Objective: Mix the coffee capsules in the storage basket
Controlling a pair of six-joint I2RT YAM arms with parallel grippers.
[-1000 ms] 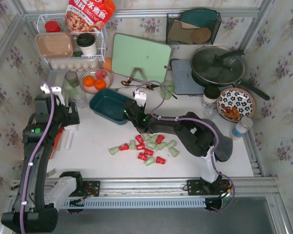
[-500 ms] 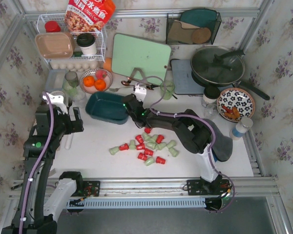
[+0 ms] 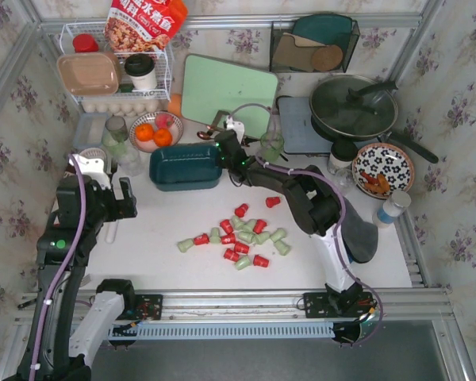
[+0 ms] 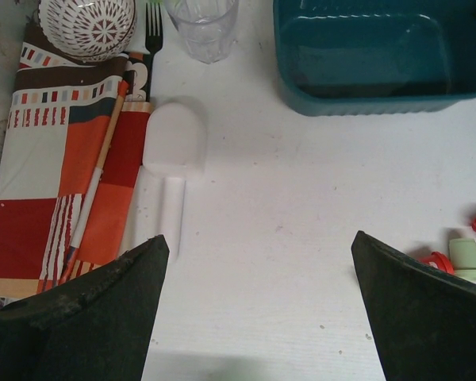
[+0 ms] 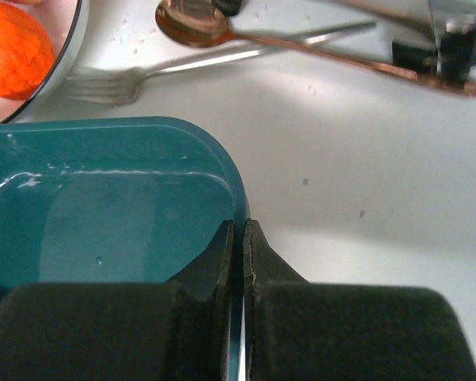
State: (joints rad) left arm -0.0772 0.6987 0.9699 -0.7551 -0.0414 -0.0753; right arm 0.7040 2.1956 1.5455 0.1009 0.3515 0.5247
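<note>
The dark teal storage basket stands upright at the table's middle left, and its inside looks empty in the left wrist view. My right gripper is shut on the basket's right rim; in the right wrist view the right gripper has both jaws pinching the basket's rim. Red and mint green coffee capsules lie scattered on the table in front, with two red ones apart. A few capsules show at the left wrist view's right edge. My left gripper is open and empty over bare table.
A bowl of oranges, a glass, a fork and a spoon lie behind the basket. A white spatula and striped placemat lie left. The green cutting board, pan and patterned plate stand behind and right.
My right gripper has swung back and right, shifting and turning the basket slightly. One red capsule now lies apart to the right. My left arm shifted slightly.
</note>
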